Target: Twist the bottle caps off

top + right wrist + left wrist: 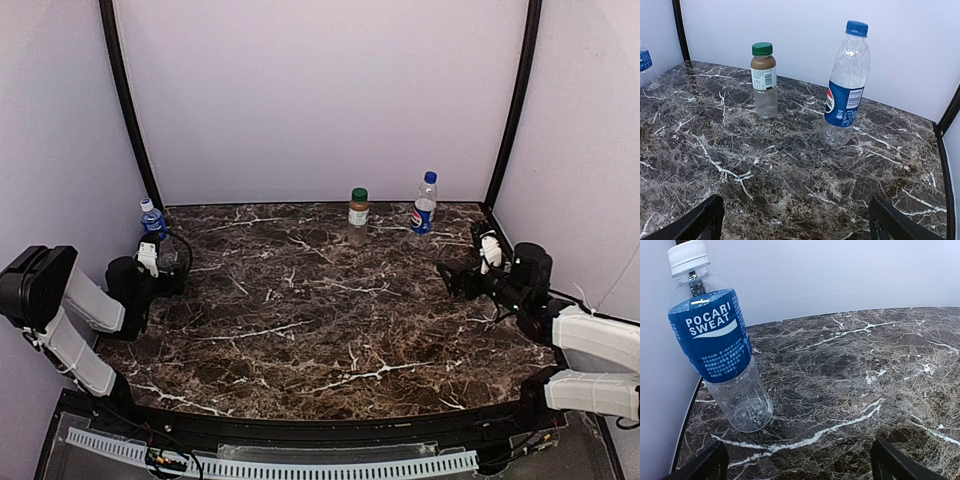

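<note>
Three bottles stand capped on the marble table [320, 330]. A clear Pocari Sweat bottle [152, 224] [720, 350] with a white cap [688, 256] is at the far left. A short brown bottle [358, 210] [764, 80] with a dark green cap [762, 48] and a clear blue-labelled bottle with a red-white-blue logo [424, 208] [846, 85] and a blue cap [857, 28] stand at the back. My left gripper [172, 272] [797, 470] is open and empty, just short of the Pocari bottle. My right gripper [452, 278] [795, 225] is open and empty, well short of the back bottles.
Pale enclosure walls with black corner posts [130, 110] [515, 100] close the table on three sides. The Pocari bottle stands close to the left wall and also shows at the left edge of the right wrist view [645, 67].
</note>
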Available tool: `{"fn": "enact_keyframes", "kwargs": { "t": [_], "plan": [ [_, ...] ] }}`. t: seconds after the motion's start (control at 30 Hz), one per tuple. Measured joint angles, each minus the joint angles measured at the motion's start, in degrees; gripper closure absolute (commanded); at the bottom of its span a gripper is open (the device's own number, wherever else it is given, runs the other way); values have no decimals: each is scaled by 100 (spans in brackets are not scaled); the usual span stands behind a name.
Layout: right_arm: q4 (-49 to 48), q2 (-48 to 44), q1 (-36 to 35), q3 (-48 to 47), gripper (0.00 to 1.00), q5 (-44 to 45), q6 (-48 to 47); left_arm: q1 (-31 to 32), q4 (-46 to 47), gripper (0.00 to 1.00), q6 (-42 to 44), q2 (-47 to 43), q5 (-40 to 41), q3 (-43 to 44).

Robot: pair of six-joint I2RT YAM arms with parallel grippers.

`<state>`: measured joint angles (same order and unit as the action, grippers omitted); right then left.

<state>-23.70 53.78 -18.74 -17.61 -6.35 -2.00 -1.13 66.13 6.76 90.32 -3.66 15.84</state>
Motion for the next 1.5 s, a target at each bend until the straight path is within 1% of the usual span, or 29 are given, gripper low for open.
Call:
{"fn": "enact_keyframes", "kwargs": {
  "t": [0.1,0.2,0.33,0.47,0.53,0.57,0.6,0.7,0.77,0.83,0.87,0.9,0.93,0.97,1.03,1.07,1.17,1.23,1.33,1.43,1.5],
  "plan": [
    [389,-4,0,-227,1,-35,-33,0,0,0,-7,0,20,2],
    [857,-125,0,-708,1,-162,26,0,0,0,0,0,-11,2],
    [1102,-623,0,-1246,1,-605,293,0,-22,0,105,-79,-407,-11],
    [1209,-1001,0,-1720,1,-1204,603,0,-654,0,295,-850,-955,20],
    [1325,-1021,0,-1991,1,-1469,741,0,-1390,0,459,-1322,-1316,278],
    [1368,-1014,0,-2100,1,-1591,822,0,-1912,0,533,-1478,-1517,540],
    [1421,-1003,0,-2234,1,-1742,901,0,-2465,0,623,-1558,-1703,855],
    [1504,-942,0,-2516,2,-2085,1123,0,-4474,0,879,-1624,-2389,2236],
    [1582,-861,0,-2686,2,-2262,1224,0,-5510,0,1099,-1779,-2874,2833],
    [1742,-743,0,-2885,4,-2400,1333,-2,-6760,0,1399,-1996,-3316,3410],
    [1838,-678,0,-2983,5,-2411,1379,-2,-7431,0,1569,-2057,-3429,3792],
    [1958,-601,0,-3091,5,-2393,1416,2,-7886,0,1674,-2081,-3445,4100],
    [2199,-494,-2,-3263,6,-2277,1480,7,-8308,0,1762,-2100,-3403,4441],
    [2441,-376,-2,-3442,6,-2090,1539,11,-8675,0,1799,-2103,-3182,4701],
    [3112,-98,-7,-3864,4,-1513,1687,-2,-9197,0,1845,-2044,-2385,5241],
    [3543,90,-7,-4131,2,-1080,1779,-24,-9359,1,1858,-1989,-1993,5449],
    [4577,732,-7,-4721,1,31,1978,-96,-9674,1,1880,-1729,-918,5958],
    [5160,1141,-7,-4931,2,518,2044,-125,-9814,0,1880,-1456,-323,6245],
    [5810,1615,-15,-5023,1,879,2118,-195,-10010,0,1873,-828,402,6804],
    [6188,1792,-59,-5023,1,1045,2155,-308,-10102,0,1829,-127,774,7381],
    [6321,1788,-94,-5025,1,1106,2164,-437,-10098,0,1766,223,855,7567]
  ]
}}
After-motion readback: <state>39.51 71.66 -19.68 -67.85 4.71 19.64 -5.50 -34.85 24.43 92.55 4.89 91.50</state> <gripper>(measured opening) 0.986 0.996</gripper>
